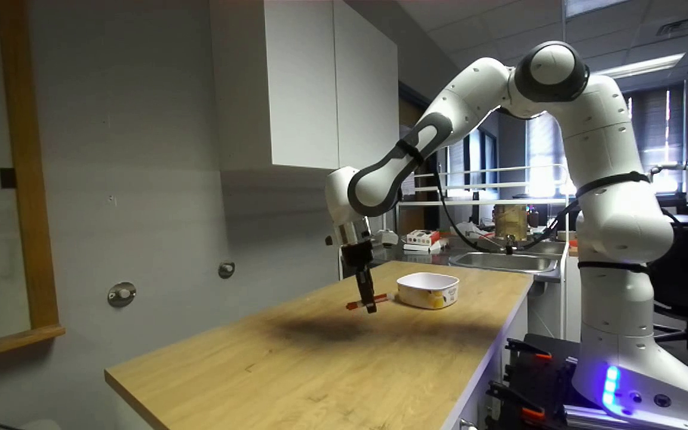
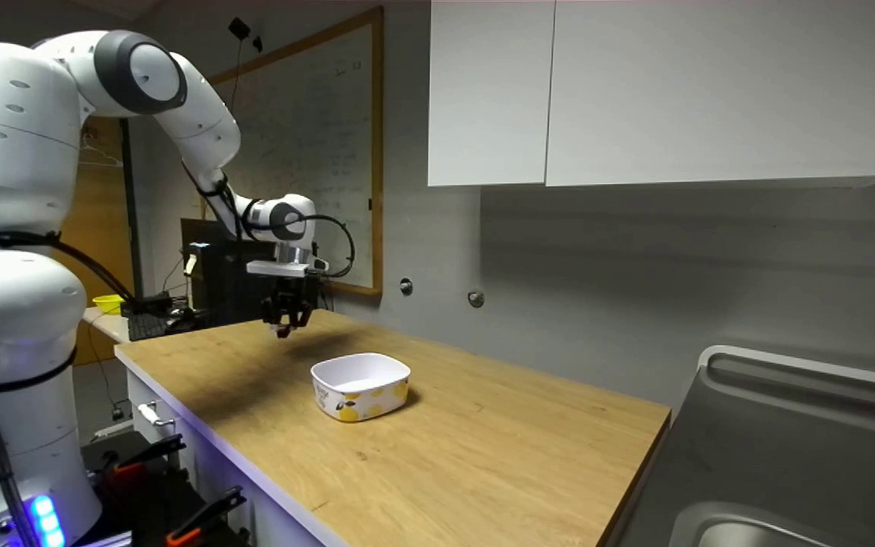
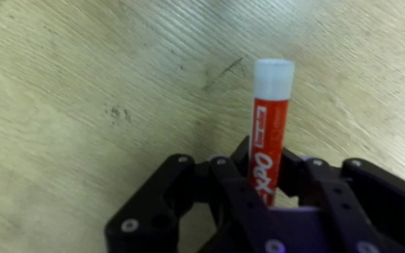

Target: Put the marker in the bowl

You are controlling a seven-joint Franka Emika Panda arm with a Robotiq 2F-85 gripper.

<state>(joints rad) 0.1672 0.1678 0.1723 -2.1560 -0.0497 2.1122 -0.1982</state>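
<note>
The marker is a red stick with a white end. It shows in the wrist view [image 3: 270, 123] and in an exterior view [image 1: 381, 297]. My gripper [image 1: 370, 306] is shut around the marker's middle and holds it roughly level above the table. The gripper also shows in an exterior view [image 2: 288, 319], where the marker is mostly hidden by the fingers. The bowl [image 1: 426, 296] is white with yellow fruit print and rounded sides. It stands upright on the table beside the gripper, apart from it, and shows in an exterior view [image 2: 361, 401]. It is out of the wrist view.
The wooden table [image 1: 296, 370] runs along the grey wall. A white wall cabinet [image 2: 658, 91] hangs above its far side. A metal sink [image 1: 505, 261] lies beyond one table end, with a small box [image 1: 423, 237] near it. Black and orange clamps [image 1: 517, 400] sit by the robot base.
</note>
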